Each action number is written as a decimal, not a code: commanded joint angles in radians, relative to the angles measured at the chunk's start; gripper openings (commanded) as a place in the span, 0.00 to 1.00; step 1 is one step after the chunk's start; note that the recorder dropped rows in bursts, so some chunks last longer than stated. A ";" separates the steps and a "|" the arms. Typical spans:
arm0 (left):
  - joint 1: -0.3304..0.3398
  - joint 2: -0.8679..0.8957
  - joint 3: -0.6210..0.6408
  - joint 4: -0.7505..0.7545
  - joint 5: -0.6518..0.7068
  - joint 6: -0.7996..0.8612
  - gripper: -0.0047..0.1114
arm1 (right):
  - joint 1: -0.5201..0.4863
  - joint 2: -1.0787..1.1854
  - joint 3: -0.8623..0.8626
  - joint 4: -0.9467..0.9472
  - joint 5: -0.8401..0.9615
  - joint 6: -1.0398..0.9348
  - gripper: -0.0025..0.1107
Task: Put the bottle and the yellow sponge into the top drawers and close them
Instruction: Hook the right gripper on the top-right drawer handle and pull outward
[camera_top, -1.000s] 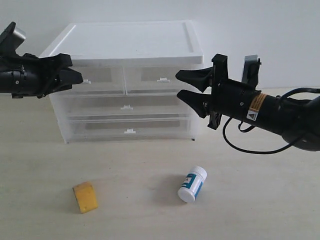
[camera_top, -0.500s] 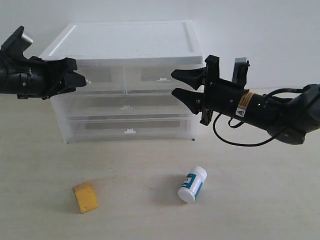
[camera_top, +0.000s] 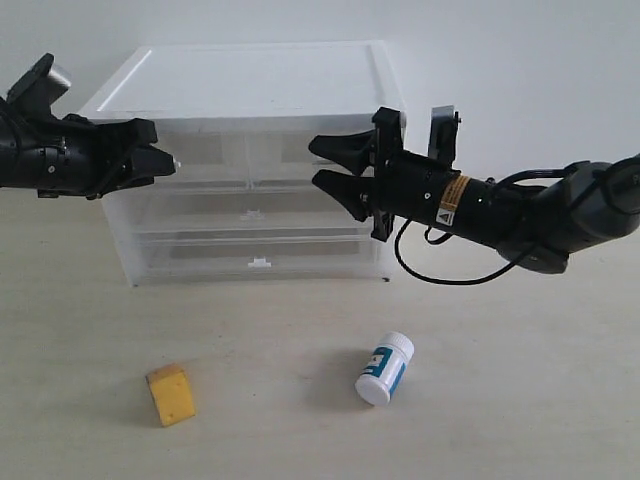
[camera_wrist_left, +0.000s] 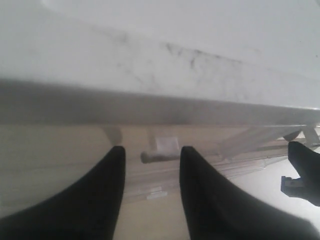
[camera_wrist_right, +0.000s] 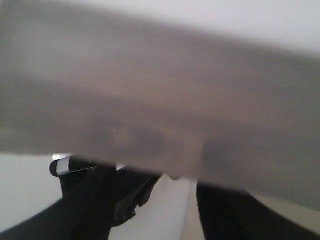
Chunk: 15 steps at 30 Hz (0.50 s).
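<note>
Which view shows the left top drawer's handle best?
Left wrist view: the handle sits close up, framed by the left gripper. Exterior view shows it only as a tiny tab by that gripper's tip. Right wrist view: too blurred to tell.

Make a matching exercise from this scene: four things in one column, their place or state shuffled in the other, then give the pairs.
1. yellow sponge
2. bottle
3. left hand
4. right hand

A. lying on its side on the table, front right
B. open, at the right top drawer
C. on the table, front left
D. open, at the left top drawer

Pairs: 1-C, 2-A, 3-D, 4-B
</note>
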<state>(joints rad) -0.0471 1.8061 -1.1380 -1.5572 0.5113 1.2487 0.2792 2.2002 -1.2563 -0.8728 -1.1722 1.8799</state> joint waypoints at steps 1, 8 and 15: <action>0.000 0.003 -0.023 -0.028 -0.048 0.008 0.34 | -0.001 0.000 -0.014 0.010 0.033 -0.061 0.27; 0.000 0.003 -0.023 -0.015 -0.048 0.008 0.34 | -0.001 0.000 -0.014 0.006 0.028 -0.129 0.04; 0.000 0.003 -0.023 -0.013 -0.048 0.008 0.34 | -0.001 0.000 -0.012 -0.072 -0.018 -0.137 0.02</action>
<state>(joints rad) -0.0471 1.8093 -1.1380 -1.5458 0.5113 1.2487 0.2792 2.2041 -1.2628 -0.8949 -1.1495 1.7612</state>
